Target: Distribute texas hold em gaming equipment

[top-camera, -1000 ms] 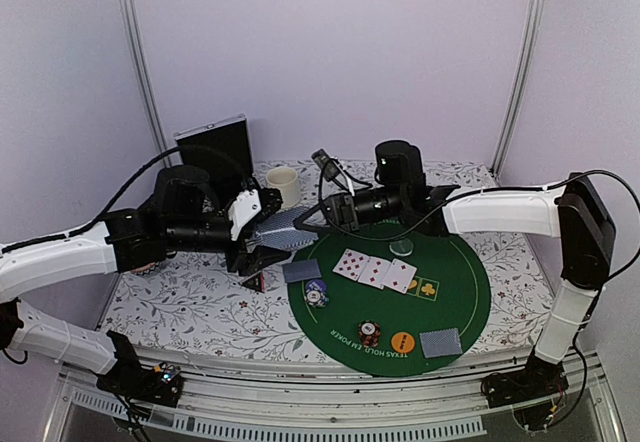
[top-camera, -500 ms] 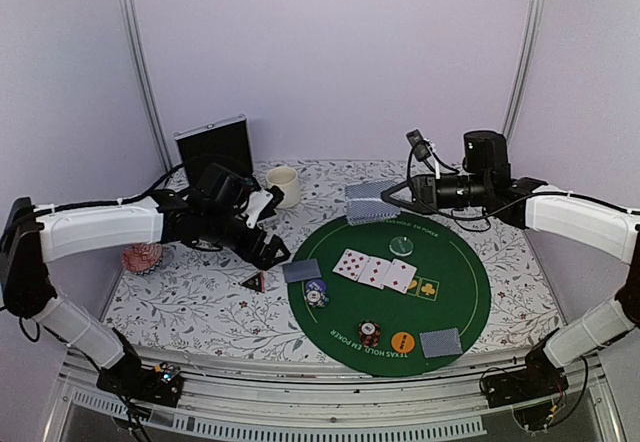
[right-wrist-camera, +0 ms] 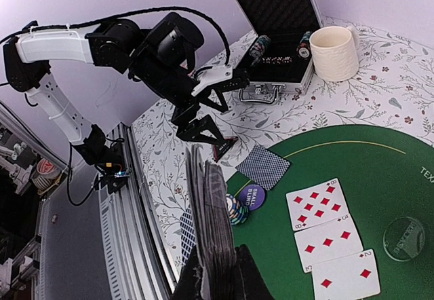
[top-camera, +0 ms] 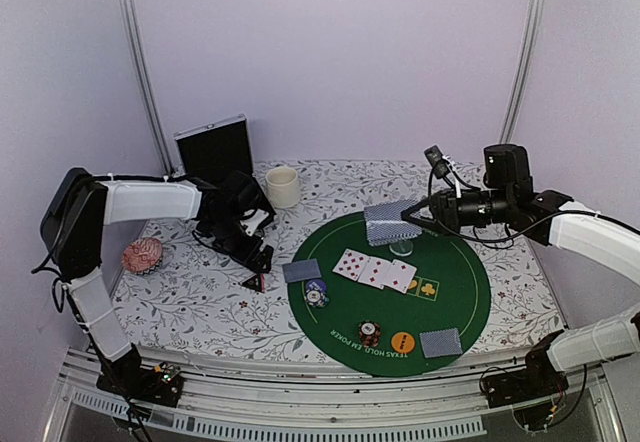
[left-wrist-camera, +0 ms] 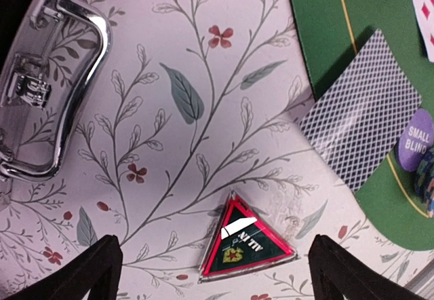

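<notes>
Top external had me split across the table. My left gripper (top-camera: pixel 258 252) hung low over the floral cloth, just left of the green poker mat (top-camera: pixel 460 287), fingers spread wide and gripping nothing. My right gripper (top-camera: pixel 418 218) hovered above the far part of the mat, fingers pinched on the deck of cards (top-camera: pixel 388 224), held up in the air.

Left wrist view put the black-red triangular token (left-wrist-camera: pixel 247 242) flat on the cloth, right between my two open fingertips. So I judged the step in hand was fetching that token to set it out, with the deck ready for more dealing.

The next move, as I read it, was to drop straight down and close on two of its edges. It looked thin and flat, so a shallow bite could slip off or skate it along the cloth.

- **On the mat:** three face-up cards (top-camera: pixel 375 270) lay mid-mat, and a face-down pair (top-camera: pixel 301 271) sat at the left edge.
- **Near side:** another face-down pair (top-camera: pixel 440 342) lay there, beside the dark red chip stack (top-camera: pixel 369 333) and the orange disc (top-camera: pixel 403 342).
- **Chips:** the blue-white chip stack (top-camera: pixel 316 293) stood close to the left-edge pair.

Crowding my left side was that left-edge pair, near the token on its right. The silver handle (left-wrist-camera: pixel 61 89) of the black case (top-camera: pixel 213 147) lay further off. The cream mug (top-camera: pixel 283 187) stood well apart.
</notes>
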Robot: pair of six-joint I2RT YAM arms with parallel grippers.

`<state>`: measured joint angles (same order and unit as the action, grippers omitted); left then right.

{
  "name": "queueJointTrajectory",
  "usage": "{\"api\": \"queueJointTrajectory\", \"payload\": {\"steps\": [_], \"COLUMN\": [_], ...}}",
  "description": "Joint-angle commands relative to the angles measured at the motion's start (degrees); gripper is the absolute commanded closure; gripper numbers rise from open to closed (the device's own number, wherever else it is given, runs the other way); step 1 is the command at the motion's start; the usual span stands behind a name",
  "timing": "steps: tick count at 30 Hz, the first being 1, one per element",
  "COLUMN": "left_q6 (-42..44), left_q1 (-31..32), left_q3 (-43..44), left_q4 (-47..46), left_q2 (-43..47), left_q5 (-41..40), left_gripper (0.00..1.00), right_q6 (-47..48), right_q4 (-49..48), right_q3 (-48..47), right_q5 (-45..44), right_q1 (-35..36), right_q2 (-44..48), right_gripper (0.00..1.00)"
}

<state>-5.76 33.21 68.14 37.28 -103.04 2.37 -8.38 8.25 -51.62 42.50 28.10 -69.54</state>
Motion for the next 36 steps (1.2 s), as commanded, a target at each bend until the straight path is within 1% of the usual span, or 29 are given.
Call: {"api": "queueJointTrajectory", "payload": {"steps": [1,4,6,12,17,21,24,27,28,36], "left_q6": [5.5,7.4,8.7,11.5,11.0,10.3,10.3,10.2,10.2,8.7], "left_q1": [0.2,0.4,1.1,4.3,5.1,6.6,7.7,7.7,7.7,7.5], "left_q3": [1.3,1.9,1.6,-0.6,-0.4,0.0,-0.8,-0.8,-0.7,-0.4], "left_q4": [7.3,7.2,6.0,3.7,4.5,7.5,7.5,6.5,6.5,8.9], "left_q2": [-0.7,-1.9,-2.3,-3.9,-5.9,-7.4,-7.9,-8.5,-8.8,-9.1], "left_q5": [-0.5,2.3,4.1,2.8,-1.1,-4.9,-5.5,-4.7,-4.4,-4.7], "left_gripper": [0.02,0.05,0.06,0.04,0.05,0.07,0.1,0.21,0.22,0.24], "right_q6": [3.0,3.3,3.3,2.9,2.6,2.7,2.8,2.7,2.6,2.8], "right_q4": [1.1,1.3,1.5,2.0,1.4,1.5,1.4,1.2,1.3,2.1], "right_q3": [0.9,1.1,1.1,2.4,3.4,3.3,3.3,3.3,3.2,3.2], "right_q5": [0.0,0.1,0.1,0.0,0.0,-0.2,-0.1,0.0,0.0,-0.6], "right_q1": [-0.4,-0.5,-0.5,-0.5,-0.5,-0.5,-0.5,-0.5,-0.5,-0.5], "right_q2": [1.8,1.8,1.7,2.4,3.4,3.3,2.9,2.8,2.8,3.4], "right_gripper": [0.98,0.98,0.98,0.98,0.98,0.98,0.98,0.98,0.98,0.98]}}
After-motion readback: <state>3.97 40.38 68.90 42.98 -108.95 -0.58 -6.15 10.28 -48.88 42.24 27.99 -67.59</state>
